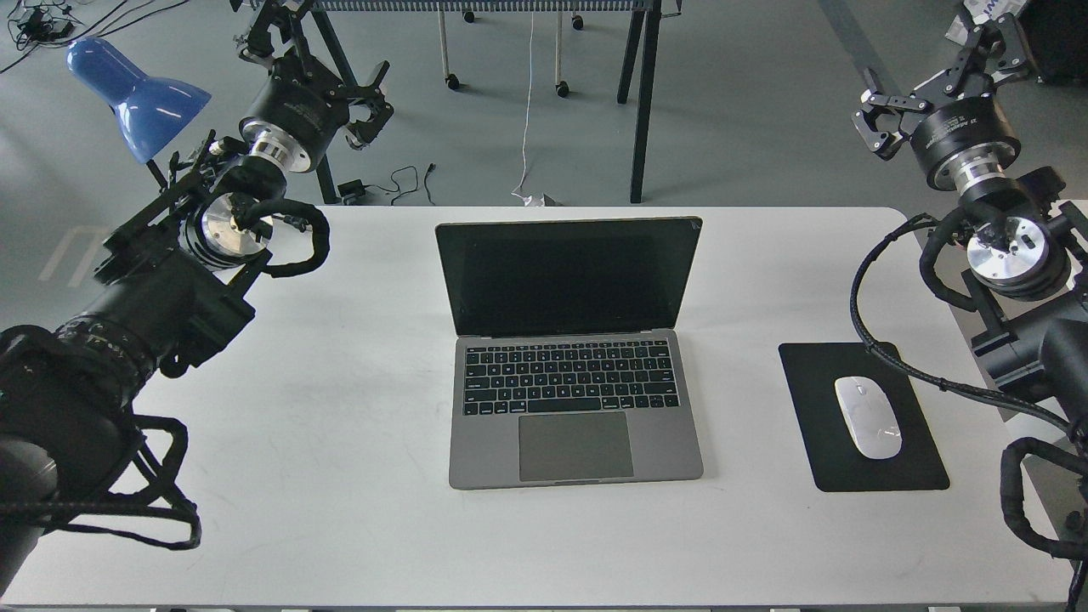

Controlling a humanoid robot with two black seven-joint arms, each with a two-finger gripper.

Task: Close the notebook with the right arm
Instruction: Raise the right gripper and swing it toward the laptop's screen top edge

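Observation:
The notebook (575,399) lies open in the middle of the white table (340,476). Its grey base faces me and its black screen (568,274) stands upright behind the keys. My right arm (1003,229) comes in from the right edge. Its gripper (870,119) hangs open beyond the table's far right corner, well right of and behind the screen, with nothing between its fingers. My left gripper (372,106) is also open and empty, held past the table's far left edge.
A black mouse pad (918,459) with a white mouse (868,416) lies right of the notebook, under the right arm's cable. A blue desk lamp (136,93) stands at the far left. Black table legs and a cable stand on the floor behind.

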